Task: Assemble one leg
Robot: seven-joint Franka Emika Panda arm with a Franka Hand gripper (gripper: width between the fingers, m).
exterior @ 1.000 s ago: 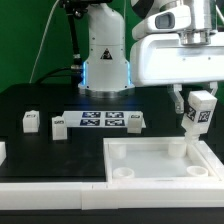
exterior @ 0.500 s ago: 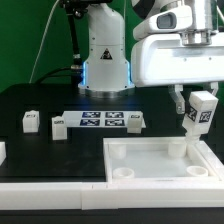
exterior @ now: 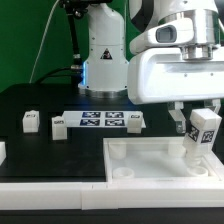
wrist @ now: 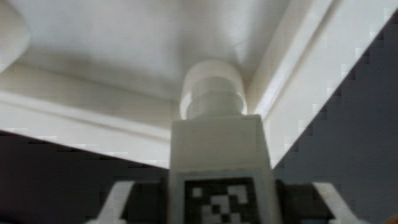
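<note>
My gripper (exterior: pixel 199 125) is shut on a leg (exterior: pixel 203 132), a small white blocky post with a black-and-white tag, held tilted just above the near right corner of the white square tray (exterior: pixel 150 150). In the wrist view the leg (wrist: pixel 219 140) fills the middle, its rounded end pointing at the tray's inner corner (wrist: pixel 267 75), and my fingers (wrist: pixel 125 200) grip it on both sides. Three more legs stand on the black table: one at the exterior view's left (exterior: pixel 31 121), one beside the marker board (exterior: pixel 59 127) and one at the board's right end (exterior: pixel 135 122).
The marker board (exterior: pixel 100 122) lies on the black table behind the tray. A white part (exterior: pixel 2 151) shows at the exterior view's left edge. The arm's white base (exterior: pixel 103 55) stands at the back. A white rail (exterior: pixel 50 192) runs along the table's front.
The arm has come lower and closer to the camera. The leg has gone down a little toward the tray's near right corner and is still gripped.
</note>
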